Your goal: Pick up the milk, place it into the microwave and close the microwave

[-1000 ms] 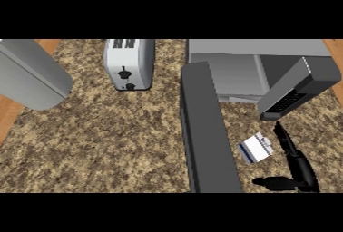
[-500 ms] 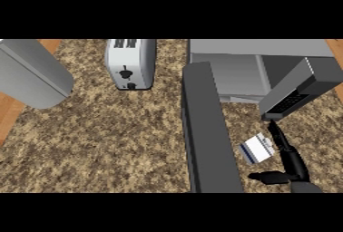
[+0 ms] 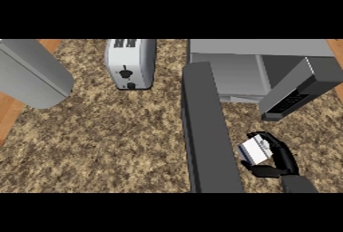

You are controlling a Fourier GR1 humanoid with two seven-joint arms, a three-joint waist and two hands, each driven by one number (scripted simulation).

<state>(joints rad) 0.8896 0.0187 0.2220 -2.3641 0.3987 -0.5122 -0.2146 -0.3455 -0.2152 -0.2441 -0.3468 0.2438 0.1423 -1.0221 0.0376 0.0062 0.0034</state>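
At lower right of the frame, the robot's right hand (image 3: 280,158) curls its fingers and thumb around the milk carton (image 3: 254,150), a white and blue box held just beside the long dark-grey bar (image 3: 208,131) running down the centre. Above it, at upper right, the microwave (image 3: 234,68) stands with its door (image 3: 295,88) swung open toward the carton. A silver toaster (image 3: 130,63) sits at upper centre on the speckled granite counter (image 3: 114,140), and a large grey form (image 3: 30,72) fills the upper left.
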